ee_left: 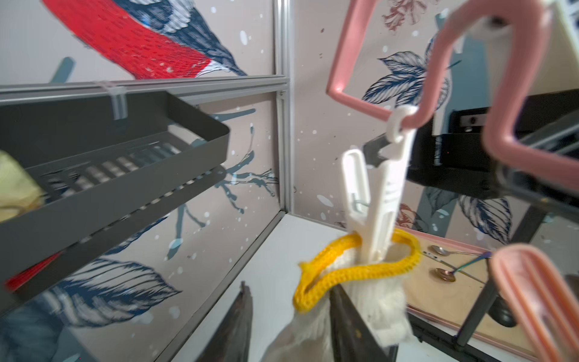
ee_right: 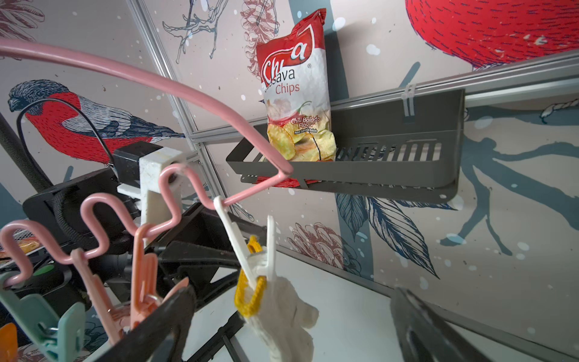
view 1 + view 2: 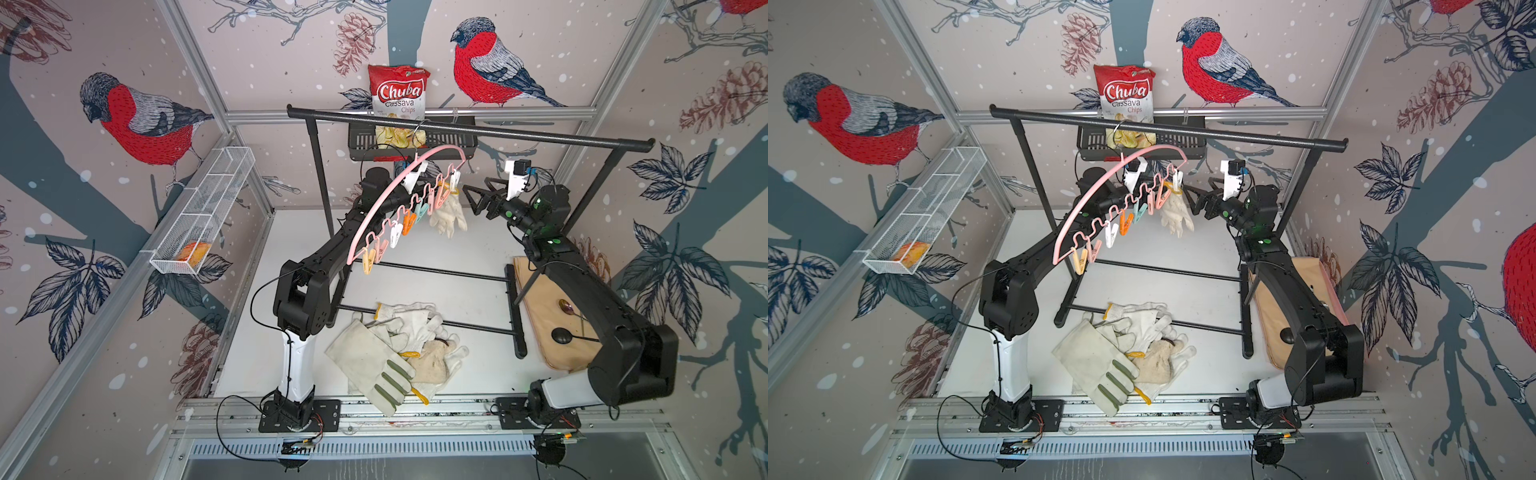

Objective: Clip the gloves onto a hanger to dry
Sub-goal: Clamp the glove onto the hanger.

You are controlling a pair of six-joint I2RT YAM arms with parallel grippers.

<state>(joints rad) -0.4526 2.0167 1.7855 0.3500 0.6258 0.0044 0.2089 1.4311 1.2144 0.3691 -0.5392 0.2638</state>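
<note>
The left fingers (image 1: 351,322) stood partly apart on both sides of the lower part of a white knitted cotton glove with yellow cuff edging (image 1: 385,307). A gap showed at one side, so they pressed on nothing. The right fingers (image 2: 163,316) were spread wide and empty, near the same glove. I judge the glove needed no support from them, because a white plastic peg (image 1: 376,200) bit the cuff and carried its weight. The peg hung at the end of the thin pink arched plastic hanger (image 1: 346,47), which was hooked over the black metal garment rack (image 3: 540,135), so the glove hung free above the white tabletop (image 3: 478,249). The other knitted and off-white leather gloves (image 3: 365,353) lay heaped on the tabletop, not yet clipped.
</note>
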